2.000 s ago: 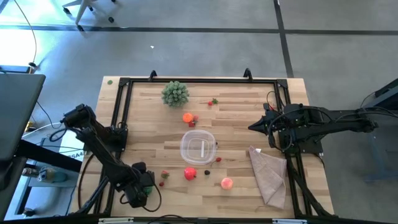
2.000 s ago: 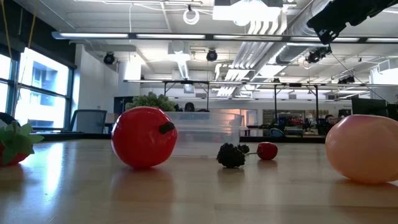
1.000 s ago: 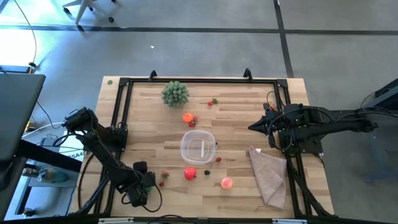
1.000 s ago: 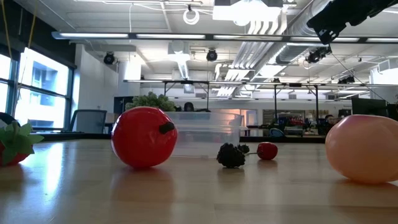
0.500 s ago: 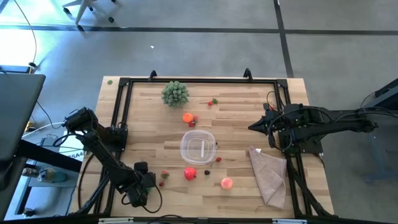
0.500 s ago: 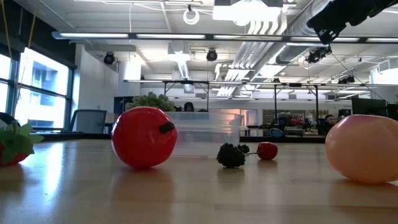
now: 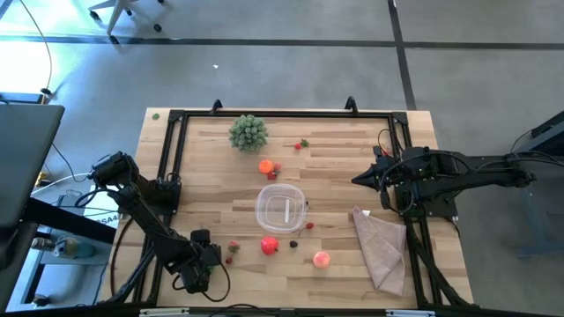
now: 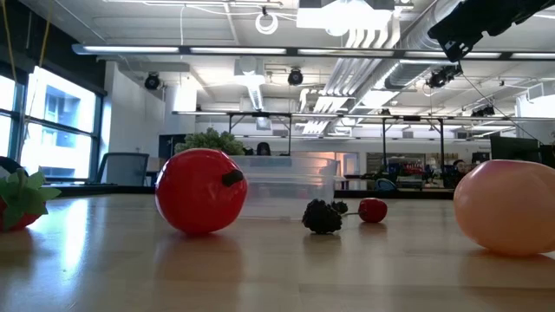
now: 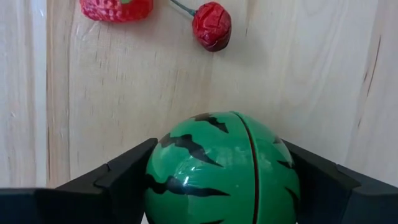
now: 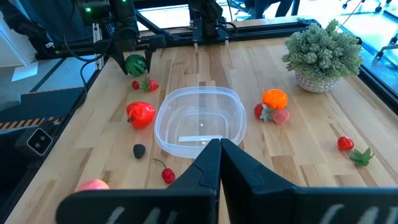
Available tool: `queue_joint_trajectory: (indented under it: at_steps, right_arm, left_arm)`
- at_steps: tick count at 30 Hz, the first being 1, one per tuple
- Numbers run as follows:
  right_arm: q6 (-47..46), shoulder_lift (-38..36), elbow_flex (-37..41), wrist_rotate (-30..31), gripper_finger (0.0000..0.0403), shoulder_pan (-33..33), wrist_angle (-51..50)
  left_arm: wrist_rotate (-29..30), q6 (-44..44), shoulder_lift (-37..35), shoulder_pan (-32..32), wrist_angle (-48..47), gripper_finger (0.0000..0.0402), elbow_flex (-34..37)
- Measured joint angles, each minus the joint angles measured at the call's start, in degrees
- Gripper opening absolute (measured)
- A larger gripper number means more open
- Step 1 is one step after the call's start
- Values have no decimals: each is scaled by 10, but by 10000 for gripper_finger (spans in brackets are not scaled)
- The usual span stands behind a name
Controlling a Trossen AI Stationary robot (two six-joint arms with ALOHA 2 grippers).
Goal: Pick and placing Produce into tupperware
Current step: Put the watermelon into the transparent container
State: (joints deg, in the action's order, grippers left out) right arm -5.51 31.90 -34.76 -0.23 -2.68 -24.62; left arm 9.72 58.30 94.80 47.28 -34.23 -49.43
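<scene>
1. The left gripper [image 9: 221, 186] sits at the near-left corner of the table [image 7: 335, 176], its two dark fingers [image 9: 118, 180] pressed against opposite sides of a green toy watermelon [image 9: 222, 169], so it is closed around this wide ball.
2. The watermelon is round with no long axis; its seam runs straight away from the wrist, and dark stripes cross it.
3. Just beyond it on the wood lie a strawberry [image 9: 116, 9] and a dark red cherry [image 9: 212, 25] whose thin green stem points toward the strawberry.
4. The tupperware [image 7: 280, 210] stands upright and open near the middle of the table, well apart from the held watermelon; its bowl looks empty in the right wrist view.
5. A red apple-like piece [image 7: 270, 246] and a pink piece [image 7: 321, 259] lie on the near side of the tupperware, a small dark berry [image 7: 293, 244] between them.
6. An orange piece [image 7: 265, 165] lies on the far side, with a potted plant clump [image 7: 248, 131] beyond it.
7. The right gripper [image 10: 220, 149] hangs at the table's right edge, fingers fully together and holding nothing, above a tan cloth [image 7: 381, 246].
</scene>
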Motion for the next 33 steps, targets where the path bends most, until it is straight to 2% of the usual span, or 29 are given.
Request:
queue_joint_trajectory:
  at_steps: [6, 13, 23, 29, 33]
  right_arm:
    - [0, 0, 0, 0, 0, 0, 0]
    - [0, 0, 0, 0, 0, 0, 0]
    - [0, 0, 0, 0, 0, 0, 0]
    - [0, 0, 0, 0, 0, 0, 0]
    - [0, 0, 0, 0, 0, 0, 0]
  left_arm:
    - [0, -1, 0, 0, -5, 287, -3]
    - [27, -27, 0, -1, -44, 302, -38]
    - [133, -95, 0, -23, -134, 285, -148]
    - [181, -213, 0, -78, -157, 296, -225]
    - [193, -310, 0, -125, -169, 300, -276]
